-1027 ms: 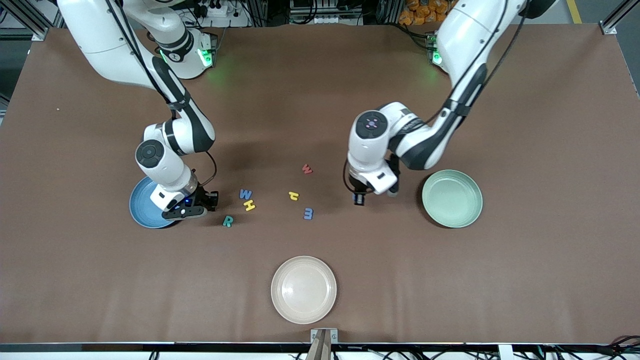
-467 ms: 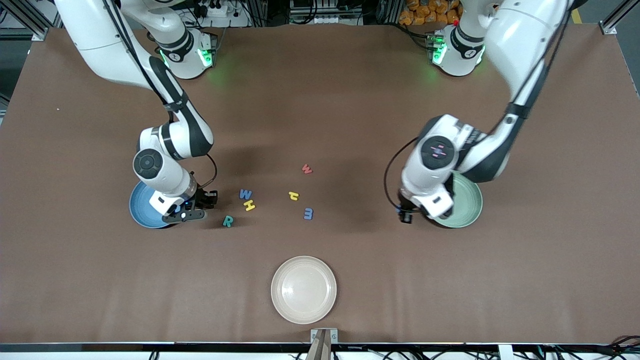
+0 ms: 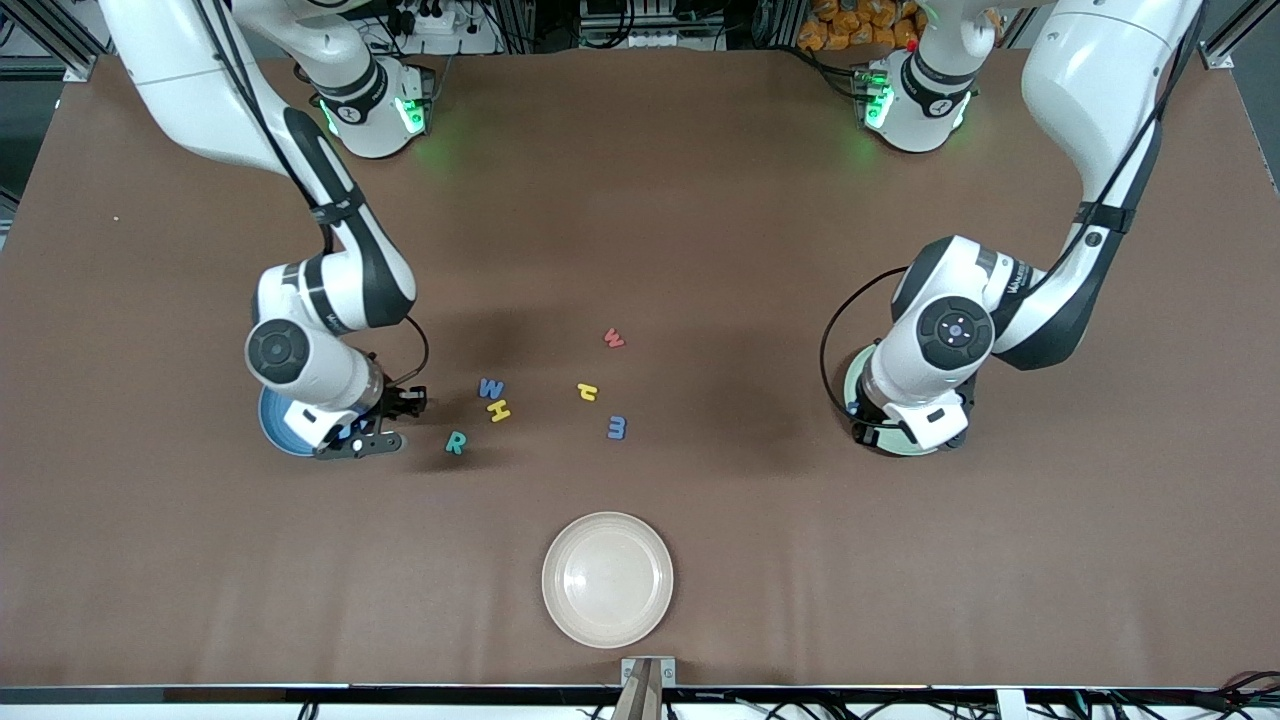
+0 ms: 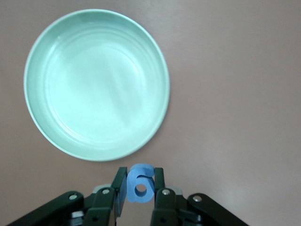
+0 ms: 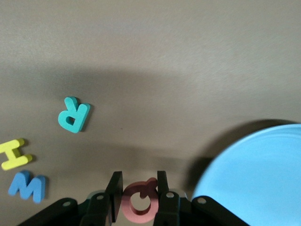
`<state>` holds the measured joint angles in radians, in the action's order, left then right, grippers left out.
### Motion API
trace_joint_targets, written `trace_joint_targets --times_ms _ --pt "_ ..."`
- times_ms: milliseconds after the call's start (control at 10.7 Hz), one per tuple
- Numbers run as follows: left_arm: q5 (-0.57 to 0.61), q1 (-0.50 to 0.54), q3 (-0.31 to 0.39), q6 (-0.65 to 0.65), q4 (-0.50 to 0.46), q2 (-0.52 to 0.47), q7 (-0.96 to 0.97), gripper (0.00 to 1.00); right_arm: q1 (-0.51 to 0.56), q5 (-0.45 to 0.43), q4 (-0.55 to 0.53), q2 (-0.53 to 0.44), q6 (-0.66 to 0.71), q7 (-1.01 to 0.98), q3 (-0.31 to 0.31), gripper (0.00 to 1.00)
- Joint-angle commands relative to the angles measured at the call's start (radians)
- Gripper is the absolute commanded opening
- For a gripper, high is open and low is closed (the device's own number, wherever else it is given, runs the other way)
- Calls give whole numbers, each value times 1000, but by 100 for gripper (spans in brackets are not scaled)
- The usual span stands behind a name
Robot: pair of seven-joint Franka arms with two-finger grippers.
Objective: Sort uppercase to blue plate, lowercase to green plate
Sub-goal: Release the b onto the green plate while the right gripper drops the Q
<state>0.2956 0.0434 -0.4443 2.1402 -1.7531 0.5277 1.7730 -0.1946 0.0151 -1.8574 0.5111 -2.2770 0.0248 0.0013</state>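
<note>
My left gripper [image 4: 140,184] is shut on a blue lowercase g [image 4: 140,182] and hangs just off the rim of the green plate [image 4: 96,84]. In the front view that arm's hand covers most of the green plate [image 3: 851,383]. My right gripper [image 5: 139,193] is shut on the red uppercase Q [image 5: 139,201], over the table at the edge of the blue plate [image 5: 258,174], which shows in the front view as the blue plate [image 3: 272,425]. On the table lie the blue W [image 3: 490,388], yellow H [image 3: 499,410], teal R [image 3: 455,442], red w [image 3: 614,339], yellow h [image 3: 588,392] and blue m [image 3: 617,427].
A cream plate [image 3: 607,578] sits near the table's front edge, nearer the front camera than the letters. The loose letters lie in the middle of the brown table, between the two arms.
The left arm has swung with the blue g from the middle of the table to the green plate. The right arm has shifted a little with the red Q beside the blue plate.
</note>
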Motion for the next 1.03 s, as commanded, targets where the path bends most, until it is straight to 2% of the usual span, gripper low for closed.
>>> trace_joint_targets --times_ms 0,187,467,560,654,747,840,934 --pt "-19 68 -40 6 -89 -64 -61 0 52 -14 23 -14 50 -185 -42 31" --pt "-19 154 -85 58 -184 -128 -113 0 81 -12 18 -14 42 -316 -86 31" --pt "-18 280 -180 73 -266 -176 -184 0 118 -12 -31 -5 -42 -379 -86 32" --pt "-10 285 -182 73 -266 -173 -188 0 116 -6 -49 -5 -70 -375 -86 40" --pt "-3 280 -182 73 -266 -167 -198 77 116 -1 -51 -5 -72 -369 -86 54" --pt "28 273 -182 67 -266 -163 -204 100 116 2 -49 -5 -69 -367 -86 65" --pt "33 270 -182 66 -266 -158 -207 100 112 5 -49 -5 -64 -332 -84 72" --pt "42 262 -182 66 -263 -149 -207 100 104 5 -49 -8 -62 -262 -80 74"
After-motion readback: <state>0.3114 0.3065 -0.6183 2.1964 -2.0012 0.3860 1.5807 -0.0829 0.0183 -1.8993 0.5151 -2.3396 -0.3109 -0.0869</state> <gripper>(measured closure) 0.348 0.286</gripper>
